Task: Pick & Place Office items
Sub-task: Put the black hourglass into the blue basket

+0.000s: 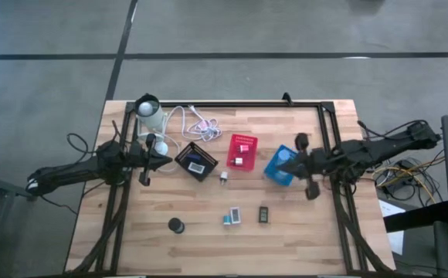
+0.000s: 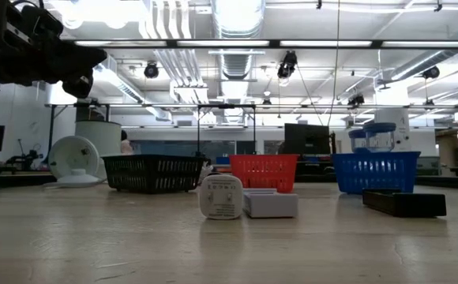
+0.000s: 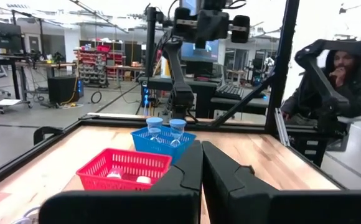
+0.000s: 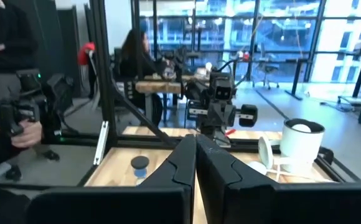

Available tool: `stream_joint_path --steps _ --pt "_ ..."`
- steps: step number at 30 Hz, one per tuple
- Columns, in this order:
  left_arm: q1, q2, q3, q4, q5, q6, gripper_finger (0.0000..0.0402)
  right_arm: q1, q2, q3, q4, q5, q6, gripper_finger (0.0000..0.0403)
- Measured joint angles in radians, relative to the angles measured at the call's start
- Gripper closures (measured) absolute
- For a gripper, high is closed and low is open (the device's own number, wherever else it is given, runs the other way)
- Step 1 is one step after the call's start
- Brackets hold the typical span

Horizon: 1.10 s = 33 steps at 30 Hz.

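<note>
The 3 mesh bins sit in a row across the middle of the counter (image 1: pixel 131 247): black bin (image 1: pixel 197 161), red bin (image 1: pixel 242 151), blue bin (image 1: pixel 281 165). That row looks like the sorting target, each bin within reach of one arm or the other.

Some items are already in. The blue bin holds 2 pale-blue round pieces (image 3: pixel 165 126), standing above its rim. The red bin carries small pale blocks (image 1: pixel 241 160), and the black bin has a pale block (image 1: pixel 196 167) inside.

Loose items lie on the near half of the counter, in front of the bins: a black disc (image 1: pixel 177 225), a teal-and-white block pair (image 1: pixel 232 217), a dark block (image 1: pixel 263 215), and a tiny white piece (image 1: pixel 224 177) between the black and red bins. These are probably what remains to pick.

The left pincer (image 1: pixel 164 160) hangs just beside the black bin, above the counter, fingers (image 3: pixel 187 174) pressed together on nothing. The right pincer (image 1: pixel 293 162) is raised at the blue bin's edge, its fingers (image 4: pixel 183 165) likewise fully closed and empty. Given its place over that bin, I judge it has nothing more to drop there and is free for the next pick.

A white lamp (image 1: pixel 148 112) with its cable (image 1: pixel 197 123) stands at the far left corner, clear of the sorting area
</note>
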State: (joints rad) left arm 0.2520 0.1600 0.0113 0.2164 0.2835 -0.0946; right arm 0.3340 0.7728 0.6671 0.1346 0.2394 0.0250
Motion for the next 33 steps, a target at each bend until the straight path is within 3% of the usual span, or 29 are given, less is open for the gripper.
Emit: stream_joint_path --steps 14,28,30,33 --pt "0.0 0.0 0.0 -0.036 0.013 0.015 0.0399 0.0 -0.403 -0.306 0.026 -0.001 -0.001 0.0394" --pt "0.0 0.0 0.0 -0.063 0.017 -0.009 0.0399 -0.001 -0.644 -0.511 0.026 0.031 0.001 0.0394" --pt "0.0 0.0 0.0 -0.063 0.062 -0.009 0.0399 -0.001 -0.668 -0.528 0.028 0.033 -0.002 0.0394" --pt "0.0 0.0 0.0 -0.065 0.227 0.005 0.0399 -0.001 -0.699 -0.558 0.029 0.032 0.001 0.0394"
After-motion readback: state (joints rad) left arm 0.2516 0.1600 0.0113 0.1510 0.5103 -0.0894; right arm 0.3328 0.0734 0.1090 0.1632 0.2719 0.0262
